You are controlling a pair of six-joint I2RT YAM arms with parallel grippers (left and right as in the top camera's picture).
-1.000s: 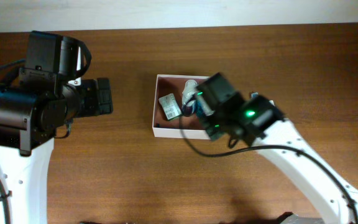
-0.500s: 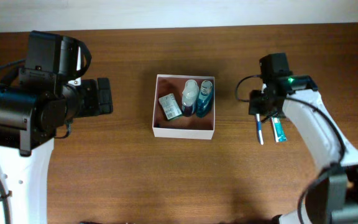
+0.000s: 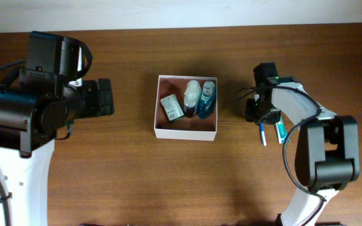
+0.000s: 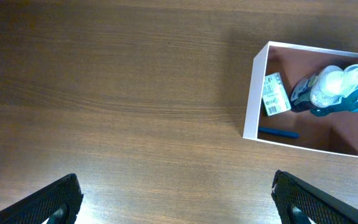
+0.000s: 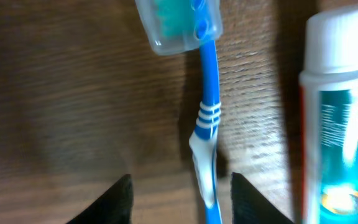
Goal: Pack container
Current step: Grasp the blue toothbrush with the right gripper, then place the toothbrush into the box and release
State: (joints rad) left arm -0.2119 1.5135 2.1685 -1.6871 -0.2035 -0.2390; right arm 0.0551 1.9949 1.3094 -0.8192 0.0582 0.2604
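Two grippers are standing open: the left gripper (image 4: 176, 210) is hovering over the table (image 4: 104, 93) apart from the container (image 4: 252, 99), and the right gripper (image 5: 180, 198) is straddling a toothbrush (image 5: 209, 106) beside a toothpaste tube (image 5: 344, 124). The container is sitting mid-table, between both arms.

A blue toothbrush (image 5: 208, 118) lies on the wooden table (image 5: 73, 112), running from top centre down to the bottom edge, its head under a clear cap (image 5: 178, 22). At the right edge lies a white-capped toothpaste tube (image 5: 344, 124), near it but apart. The right gripper (image 5: 182, 202) is about half open, one dark fingertip on each side of the handle at the bottom.
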